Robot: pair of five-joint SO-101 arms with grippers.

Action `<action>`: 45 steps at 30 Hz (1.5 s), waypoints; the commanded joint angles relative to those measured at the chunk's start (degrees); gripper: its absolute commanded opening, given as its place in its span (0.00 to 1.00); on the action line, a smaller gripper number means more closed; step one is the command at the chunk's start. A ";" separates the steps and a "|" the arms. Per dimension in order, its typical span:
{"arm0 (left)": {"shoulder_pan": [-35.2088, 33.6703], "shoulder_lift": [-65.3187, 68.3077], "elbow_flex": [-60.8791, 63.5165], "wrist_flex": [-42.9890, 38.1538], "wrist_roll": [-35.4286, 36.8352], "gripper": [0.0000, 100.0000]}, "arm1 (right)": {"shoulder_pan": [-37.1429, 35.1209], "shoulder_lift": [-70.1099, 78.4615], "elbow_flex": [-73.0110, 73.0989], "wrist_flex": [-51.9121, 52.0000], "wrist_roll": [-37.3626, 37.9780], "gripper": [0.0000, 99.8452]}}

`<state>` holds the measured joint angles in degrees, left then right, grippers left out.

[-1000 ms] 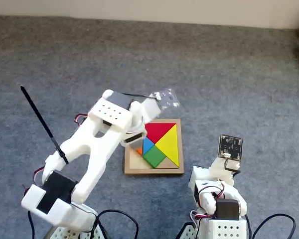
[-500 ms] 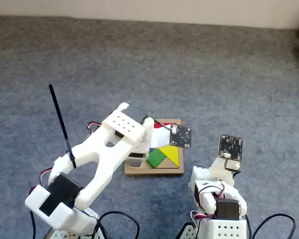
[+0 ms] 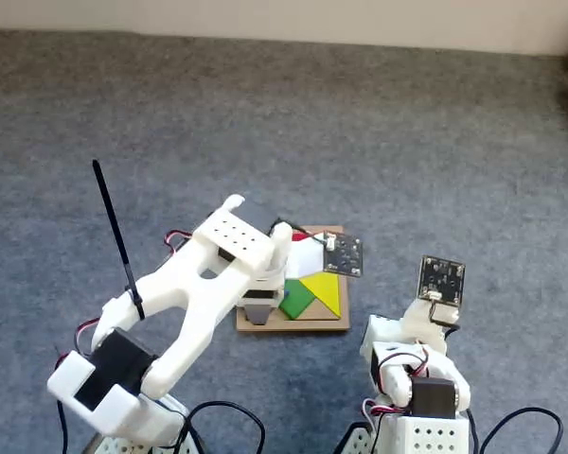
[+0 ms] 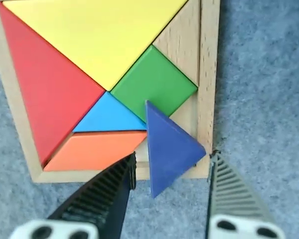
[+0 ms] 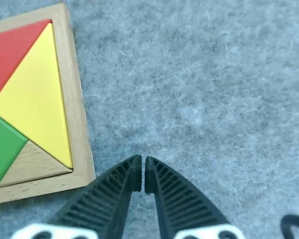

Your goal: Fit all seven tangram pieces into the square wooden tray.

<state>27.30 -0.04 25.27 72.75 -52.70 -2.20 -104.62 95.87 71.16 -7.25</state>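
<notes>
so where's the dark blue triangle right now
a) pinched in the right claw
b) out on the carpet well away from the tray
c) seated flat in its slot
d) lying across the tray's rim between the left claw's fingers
d: in the left wrist view the dark blue triangle overlaps the rim of the tray, one corner past the edge, inside the open left claw.

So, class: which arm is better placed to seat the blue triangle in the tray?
Left. The left gripper, open, straddles the blue triangle lying across the tray rim; the right gripper is shut over carpet.
</notes>
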 commanded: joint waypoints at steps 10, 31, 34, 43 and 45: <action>-1.98 -14.29 1.27 1.14 15.21 0.17 | 0.48 -1.27 7.78 0.48 0.35 0.03; -14.73 -27.30 32.92 -20.92 34.37 0.17 | 0.22 -1.27 7.78 0.48 0.35 0.03; -15.16 -24.13 30.64 -20.92 34.37 0.17 | 0.22 -1.27 7.78 0.48 0.35 0.03; -15.16 -15.34 24.22 -20.48 38.42 0.17 | 0.22 -1.27 7.78 0.48 0.35 0.03; -15.16 -15.34 24.13 -20.48 38.51 0.17 | 0.22 -1.27 7.78 0.48 0.35 0.03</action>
<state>12.53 -15.52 52.53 52.53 -15.16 -2.29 -104.62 95.87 71.16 -7.25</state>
